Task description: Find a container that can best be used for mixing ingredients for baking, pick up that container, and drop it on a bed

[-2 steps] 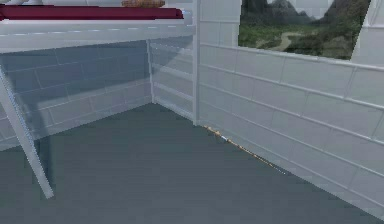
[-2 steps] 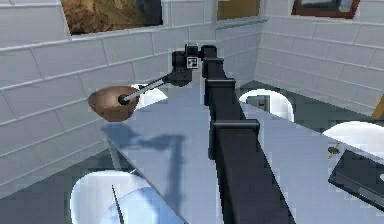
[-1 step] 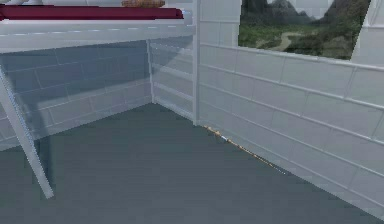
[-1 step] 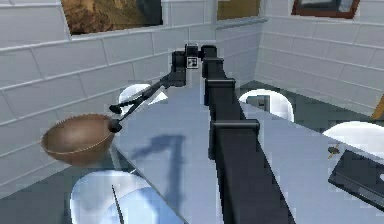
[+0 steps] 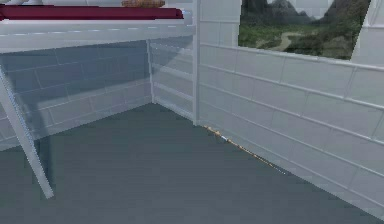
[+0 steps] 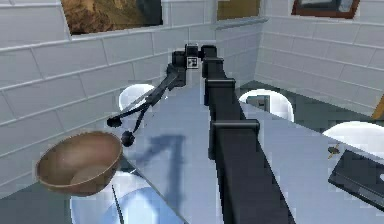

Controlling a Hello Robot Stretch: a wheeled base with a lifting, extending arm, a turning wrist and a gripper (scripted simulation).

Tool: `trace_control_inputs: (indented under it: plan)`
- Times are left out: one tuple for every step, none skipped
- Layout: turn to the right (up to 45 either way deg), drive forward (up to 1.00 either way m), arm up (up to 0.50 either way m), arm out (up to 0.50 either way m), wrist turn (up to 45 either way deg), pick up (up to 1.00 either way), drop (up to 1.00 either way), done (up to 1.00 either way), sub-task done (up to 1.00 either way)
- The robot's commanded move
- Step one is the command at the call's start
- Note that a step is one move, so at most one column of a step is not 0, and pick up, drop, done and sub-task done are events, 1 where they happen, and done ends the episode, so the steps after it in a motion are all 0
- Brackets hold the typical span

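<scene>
A brown bowl (image 6: 78, 165) hangs at the far end of the gripper (image 6: 121, 131), clear of the grey tabletop (image 6: 180, 150), so the gripper holds it. The dark arm (image 6: 232, 140) rises from the arm side view's bottom edge, and the thin fingers (image 6: 150, 100) slant down to the left toward the bowl's rim. In the forward view a raised bed with a dark red mattress (image 5: 90, 13) on a white frame (image 5: 40, 150) stands at the upper left.
White chairs (image 6: 135, 97) (image 6: 266, 101) (image 6: 356, 136) (image 6: 100, 203) ring the table. A dark flat object (image 6: 358, 176) lies at its right. Pictures (image 6: 110, 14) hang on the white brick wall. A landscape picture hangs on the forward view's right wall, with grey floor (image 5: 170, 170) below.
</scene>
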Motion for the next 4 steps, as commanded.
trace_control_inputs:
  plan:
    - [0.0,0.0,0.0,-0.46,0.0,0.0,0.0,0.0,0.0]
    - [-45.0,0.0,0.0,0.0,0.0,0.0,0.0,0.0,0.0]
    - [-27.0,0.0,0.0,0.0,0.0,0.0,0.0,0.0,0.0]
    - [0.0,0.4,0.0,0.0,0.0,0.0,0.0,0.0,0.0]
